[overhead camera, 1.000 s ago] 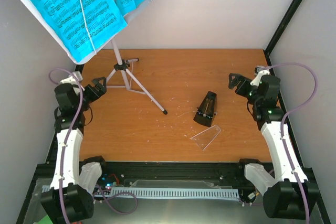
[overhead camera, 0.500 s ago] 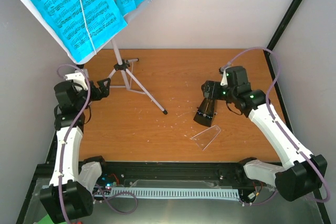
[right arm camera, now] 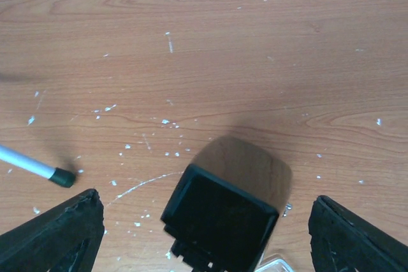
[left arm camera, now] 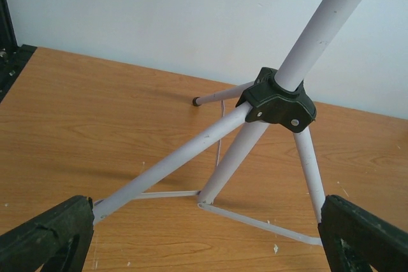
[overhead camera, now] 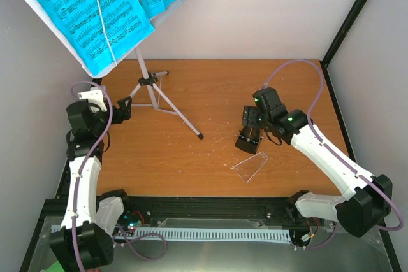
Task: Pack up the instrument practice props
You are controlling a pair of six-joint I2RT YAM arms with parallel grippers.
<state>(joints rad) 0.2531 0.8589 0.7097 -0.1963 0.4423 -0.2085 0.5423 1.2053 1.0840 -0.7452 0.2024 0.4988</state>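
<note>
- Wooden bench (overhead camera: 191, 164), pale walls: right tool (overhead camera: 250, 121), jaws wide, hovers over metronome (right arm camera: 220, 221).
- Rigid, smooth, tapered, probably light: grip low across flat sides.
- Left tool (left arm camera: 204, 240) wide by stand (left arm camera: 299, 62).

White flecks (right arm camera: 164, 121) dot the wooden table (overhead camera: 159, 157).

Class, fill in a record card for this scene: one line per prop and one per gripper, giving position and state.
music stand: upright on its tripod, rear left of the table
sheet music: cyan pages on the stand's desk
metronome: on the table, right of centre
clear cover: off, lying beside the metronome
left gripper: open, facing the stand's legs
right gripper: open, above the metronome, not gripping
</note>
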